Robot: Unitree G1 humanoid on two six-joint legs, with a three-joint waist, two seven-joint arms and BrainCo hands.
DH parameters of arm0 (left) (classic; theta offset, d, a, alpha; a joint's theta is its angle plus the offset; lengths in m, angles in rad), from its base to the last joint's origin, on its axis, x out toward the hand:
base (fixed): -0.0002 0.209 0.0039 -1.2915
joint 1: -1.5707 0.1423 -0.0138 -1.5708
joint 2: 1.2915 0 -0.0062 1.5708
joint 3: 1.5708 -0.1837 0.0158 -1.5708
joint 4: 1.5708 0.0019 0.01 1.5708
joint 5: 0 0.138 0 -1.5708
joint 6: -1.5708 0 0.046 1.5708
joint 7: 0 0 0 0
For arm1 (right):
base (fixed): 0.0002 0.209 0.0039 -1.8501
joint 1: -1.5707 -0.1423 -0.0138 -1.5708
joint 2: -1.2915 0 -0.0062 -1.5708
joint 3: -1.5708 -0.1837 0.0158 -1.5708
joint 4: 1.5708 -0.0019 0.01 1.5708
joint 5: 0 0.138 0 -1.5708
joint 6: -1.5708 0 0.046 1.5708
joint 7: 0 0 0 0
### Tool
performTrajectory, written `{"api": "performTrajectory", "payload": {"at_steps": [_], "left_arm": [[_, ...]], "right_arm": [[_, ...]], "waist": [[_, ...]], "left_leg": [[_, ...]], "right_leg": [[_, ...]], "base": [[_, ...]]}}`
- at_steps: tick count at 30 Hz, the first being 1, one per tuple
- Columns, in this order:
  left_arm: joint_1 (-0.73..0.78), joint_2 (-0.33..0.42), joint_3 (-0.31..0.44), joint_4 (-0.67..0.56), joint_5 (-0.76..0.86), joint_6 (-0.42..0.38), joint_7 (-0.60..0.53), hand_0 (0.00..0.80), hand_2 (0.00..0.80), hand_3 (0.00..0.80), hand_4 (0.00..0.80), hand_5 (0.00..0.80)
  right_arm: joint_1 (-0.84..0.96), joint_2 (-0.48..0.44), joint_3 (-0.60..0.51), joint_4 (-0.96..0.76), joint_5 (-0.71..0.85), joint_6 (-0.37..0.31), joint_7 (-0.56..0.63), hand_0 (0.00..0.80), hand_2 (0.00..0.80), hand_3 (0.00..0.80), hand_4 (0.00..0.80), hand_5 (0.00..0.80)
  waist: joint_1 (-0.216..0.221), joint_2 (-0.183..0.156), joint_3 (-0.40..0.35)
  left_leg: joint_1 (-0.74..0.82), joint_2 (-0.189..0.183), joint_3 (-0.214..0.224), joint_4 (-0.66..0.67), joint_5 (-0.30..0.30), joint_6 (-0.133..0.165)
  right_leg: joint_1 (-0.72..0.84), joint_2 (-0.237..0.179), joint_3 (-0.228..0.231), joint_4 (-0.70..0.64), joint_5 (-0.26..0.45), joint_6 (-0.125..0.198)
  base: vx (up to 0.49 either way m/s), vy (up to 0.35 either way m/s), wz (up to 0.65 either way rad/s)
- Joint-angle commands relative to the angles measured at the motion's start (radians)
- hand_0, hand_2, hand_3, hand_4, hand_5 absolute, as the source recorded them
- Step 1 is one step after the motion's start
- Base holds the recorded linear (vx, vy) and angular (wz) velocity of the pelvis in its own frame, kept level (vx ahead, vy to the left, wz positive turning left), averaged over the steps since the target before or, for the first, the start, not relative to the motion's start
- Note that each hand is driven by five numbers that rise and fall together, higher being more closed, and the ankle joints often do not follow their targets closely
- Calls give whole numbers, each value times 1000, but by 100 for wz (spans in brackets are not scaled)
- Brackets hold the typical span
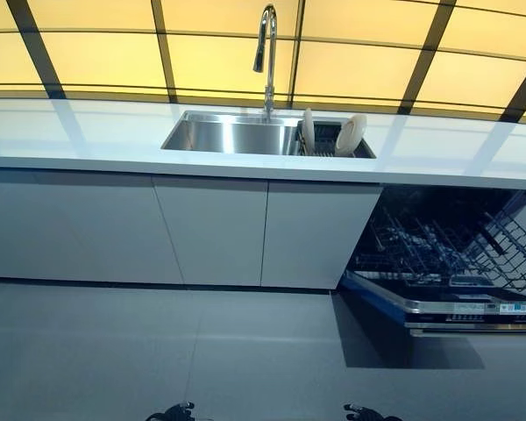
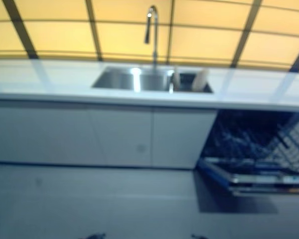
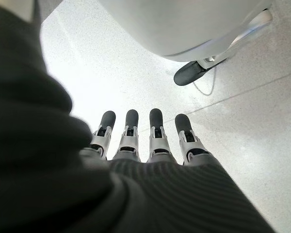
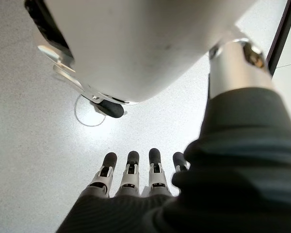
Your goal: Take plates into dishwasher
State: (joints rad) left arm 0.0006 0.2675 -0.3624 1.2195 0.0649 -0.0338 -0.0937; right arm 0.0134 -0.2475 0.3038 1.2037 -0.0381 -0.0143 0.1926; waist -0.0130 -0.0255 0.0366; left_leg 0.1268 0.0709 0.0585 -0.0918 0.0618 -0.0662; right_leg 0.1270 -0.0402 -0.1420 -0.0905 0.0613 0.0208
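Observation:
Two white plates (image 1: 350, 134) (image 1: 308, 130) stand on edge in a dark rack (image 1: 324, 143) in the right part of the steel sink (image 1: 232, 136). The dishwasher (image 1: 447, 254) stands with its door down at the lower right, and its wire racks hold nothing that I can see. My left hand (image 3: 145, 141) hangs low over the floor with its fingers straight and nothing in it. My right hand (image 4: 133, 177) hangs the same way, fingers straight and empty. Both hands barely show at the bottom edge of the eye views (image 1: 171, 412) (image 1: 368, 413), far from the plates.
A tall tap (image 1: 266, 53) rises behind the sink. A white counter (image 1: 88, 132) runs across, with plain white cabinet doors (image 1: 210, 232) under it. The lowered dishwasher door (image 1: 438, 311) juts out over the grey floor (image 1: 158, 351). Yellow panels line the wall behind.

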Motion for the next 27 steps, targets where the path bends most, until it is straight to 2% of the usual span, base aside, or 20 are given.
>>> {"api": "performTrajectory", "payload": {"at_steps": [1,8,10,13,15,17,19,20,22,25,27], "left_arm": [[-80,-36,18,57,34,-16,-3,0,0,0,0,0],[-79,-33,28,60,26,-27,23,0,0,0,0,0],[-80,-34,28,59,30,-22,32,0,0,0,0,0],[-81,-34,29,54,42,-11,31,0,0,0,0,0],[-81,-34,29,52,44,-9,31,0,0,0,0,0],[-71,-9,22,19,54,7,22,0,0,0,0,0],[-69,-6,21,15,54,7,21,0,0,0,0,0],[-55,4,20,-1,55,7,20,0,0,0,0,0],[-36,16,14,-13,43,1,23,0,0,0,0,0],[-26,16,7,-1,23,-17,34,0,0,0,0,0],[-26,9,2,13,11,-26,40,0,0,0,0,0]], "right_arm": [[-69,9,1,54,-25,0,6,0,0,0,0,0],[-62,9,6,49,-23,-9,12,0,0,0,0,0],[-61,11,9,44,-7,-24,15,0,0,0,0,0],[-67,5,19,-16,61,-78,89,0,0,0,0,0],[-67,3,22,-34,72,-87,112,0,0,0,0,0],[-66,-30,64,-347,230,-29,287,0,0,0,0,0],[-63,-36,66,-377,259,-35,305,0,0,0,0,0],[-56,-51,56,-554,368,23,357,0,0,0,0,0],[-45,-82,45,-773,556,27,410,0,0,0,0,0],[-48,-76,18,-989,787,16,481,0,0,0,0,0],[-66,-43,-15,-1156,1061,20,539,0,0,0,0,0]], "waist": [[-13,4,38],[-13,-1,36],[-12,-4,36],[-8,-9,39],[-8,-9,39],[-7,-22,43],[-8,-23,44],[-12,-27,44],[-20,-30,43],[-29,-29,42],[-31,-24,40]], "left_leg": [[14,-77,10,5,-67,64],[22,-79,10,5,-72,69],[23,-80,8,5,-73,70],[26,-81,0,5,-72,71],[27,-82,0,5,-72,71],[19,-80,0,5,-67,71],[19,-80,0,5,-67,71],[15,-80,1,5,-65,72],[13,-81,5,5,-67,71],[7,-81,14,5,-69,71],[6,-81,22,5,-73,73]], "right_leg": [[14,13,21,40,-60,37],[18,15,23,42,-63,35],[18,16,23,44,-64,34],[21,17,21,46,-64,34],[22,17,21,47,-64,34],[13,18,20,51,-62,33],[12,18,20,51,-61,33],[9,18,20,51,-60,32],[6,19,20,49,-61,33],[-2,19,24,47,-62,38],[-5,17,28,48,-64,42]], "base": [[0,0,0],[0,0,0],[0,0,0],[0,0,0],[0,0,0],[-37,-42,0],[-18,-15,-1],[0,0,0],[-16,-3,2],[-10,4,0],[-16,50,0]]}}
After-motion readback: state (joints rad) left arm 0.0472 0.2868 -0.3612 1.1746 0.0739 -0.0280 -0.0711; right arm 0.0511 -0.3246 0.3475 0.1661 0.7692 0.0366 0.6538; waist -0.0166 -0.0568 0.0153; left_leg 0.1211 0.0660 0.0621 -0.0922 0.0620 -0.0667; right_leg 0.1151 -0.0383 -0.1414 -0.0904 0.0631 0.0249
